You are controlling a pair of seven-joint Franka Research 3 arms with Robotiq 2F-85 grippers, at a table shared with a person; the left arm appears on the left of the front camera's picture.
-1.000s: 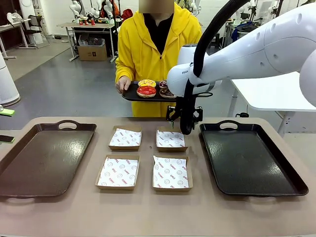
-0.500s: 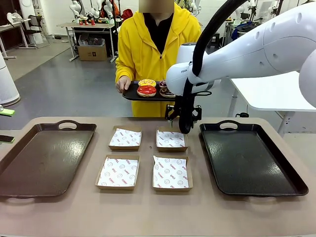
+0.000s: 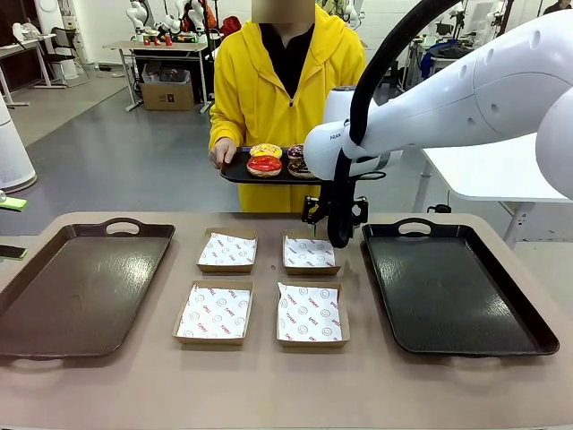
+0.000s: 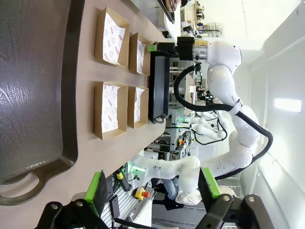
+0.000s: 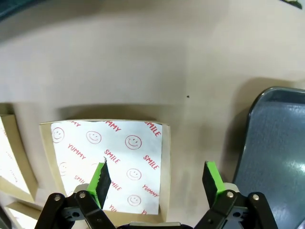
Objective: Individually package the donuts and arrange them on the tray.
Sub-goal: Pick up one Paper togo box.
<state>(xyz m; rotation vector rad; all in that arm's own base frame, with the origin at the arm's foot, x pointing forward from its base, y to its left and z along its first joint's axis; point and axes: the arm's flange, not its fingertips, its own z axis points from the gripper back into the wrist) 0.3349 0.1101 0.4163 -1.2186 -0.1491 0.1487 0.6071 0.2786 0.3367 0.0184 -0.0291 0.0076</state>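
Note:
The donuts lie on a small black tray [image 3: 240, 172] that a person in a yellow jacket holds beyond the table's far edge. The yellow-glazed donut [image 3: 266, 150] and the red donut [image 3: 265, 165] show fully. Two darker donuts [image 3: 298, 167] are partly hidden behind my right arm. My right gripper [image 3: 336, 233] hangs open over the far right box [image 3: 311, 253], just in front of that tray. In the right wrist view the right gripper [image 5: 156, 183] is open and empty above the smiley-print paper of that box [image 5: 109, 162]. My left gripper [image 4: 152, 188] is open, empty, above the left tray's handle end.
Four paper-lined cardboard boxes sit mid-table: far left [image 3: 227, 250], far right, near left [image 3: 214, 312], near right [image 3: 310, 313]. A large dark tray [image 3: 81, 282] lies on the left and another [image 3: 452, 287] on the right; its corner [image 5: 279, 143] lies beside the right gripper.
The right gripper swayed slightly left and came back. The person's tray with the donuts has barely shifted. Both grippers stay open.

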